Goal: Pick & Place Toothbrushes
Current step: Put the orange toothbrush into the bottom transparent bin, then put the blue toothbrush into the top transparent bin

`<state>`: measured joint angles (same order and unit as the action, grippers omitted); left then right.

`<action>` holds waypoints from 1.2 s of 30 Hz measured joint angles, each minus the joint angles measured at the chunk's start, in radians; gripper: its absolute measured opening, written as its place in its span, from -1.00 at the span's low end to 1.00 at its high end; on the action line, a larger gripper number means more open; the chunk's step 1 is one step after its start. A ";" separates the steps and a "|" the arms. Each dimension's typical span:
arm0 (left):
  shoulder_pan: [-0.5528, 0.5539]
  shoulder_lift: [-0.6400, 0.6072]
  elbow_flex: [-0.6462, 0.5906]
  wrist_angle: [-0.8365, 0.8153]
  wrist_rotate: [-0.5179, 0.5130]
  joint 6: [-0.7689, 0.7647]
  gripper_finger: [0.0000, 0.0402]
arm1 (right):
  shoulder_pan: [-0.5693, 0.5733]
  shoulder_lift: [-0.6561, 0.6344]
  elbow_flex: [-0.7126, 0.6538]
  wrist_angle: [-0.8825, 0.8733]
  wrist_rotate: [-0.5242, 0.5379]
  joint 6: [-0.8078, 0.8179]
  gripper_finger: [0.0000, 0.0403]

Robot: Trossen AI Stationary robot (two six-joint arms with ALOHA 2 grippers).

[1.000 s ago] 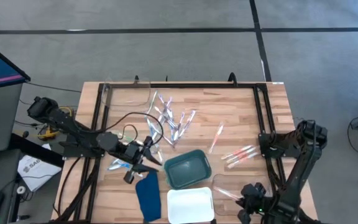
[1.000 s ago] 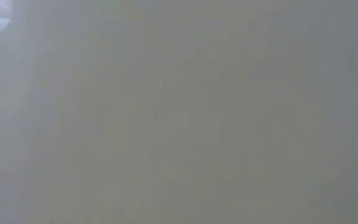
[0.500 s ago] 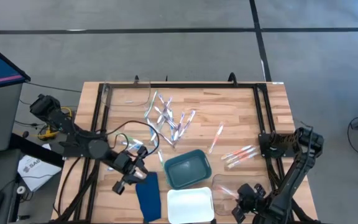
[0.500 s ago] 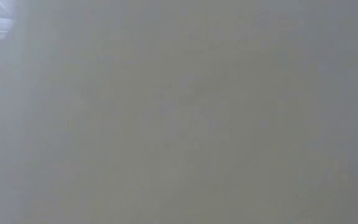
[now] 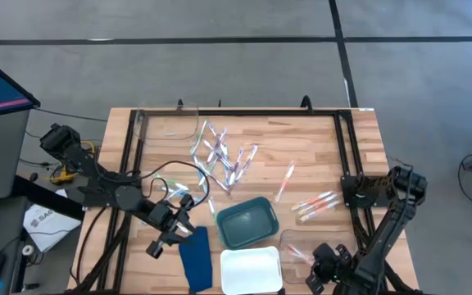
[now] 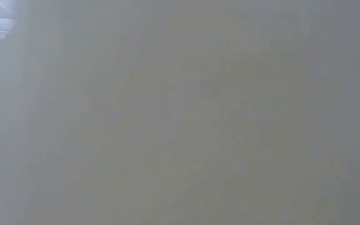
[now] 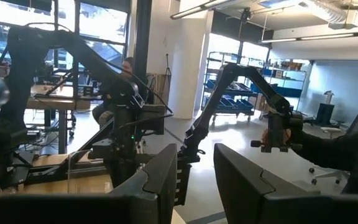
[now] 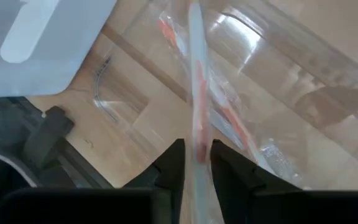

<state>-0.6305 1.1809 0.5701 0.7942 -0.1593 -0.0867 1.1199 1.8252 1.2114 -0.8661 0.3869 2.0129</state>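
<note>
**Right end effector at clear tray, pink-orange toothbrush between fingers**

Right end effector (image 5: 311, 273), lower right of the high view, has a pink-orange toothbrush (image 8: 197, 93) between its narrowly parted fingers over the clear tray (image 5: 295, 242); a firm grip cannot be confirmed. Left end effector (image 5: 164, 240), lower left beside the dark blue cloth (image 5: 195, 258), is parted and empty. Remaining toothbrushes (image 5: 224, 158) lie scattered mid-tabletop (image 5: 318, 147).

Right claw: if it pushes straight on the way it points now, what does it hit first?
Probably the clear tray just ahead. The right claw straddles a pink-orange toothbrush that runs forward into the tray; depth is unclear.
</note>
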 joint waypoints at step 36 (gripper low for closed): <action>0.103 0.000 0.000 -0.031 -0.017 0.113 -0.49 | -0.260 -0.056 0.527 -0.645 0.782 -0.571 0.08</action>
<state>-0.5270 1.1809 0.5701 0.7627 -0.1764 0.0263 0.8600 1.7694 1.7382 -1.5114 1.1688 1.4417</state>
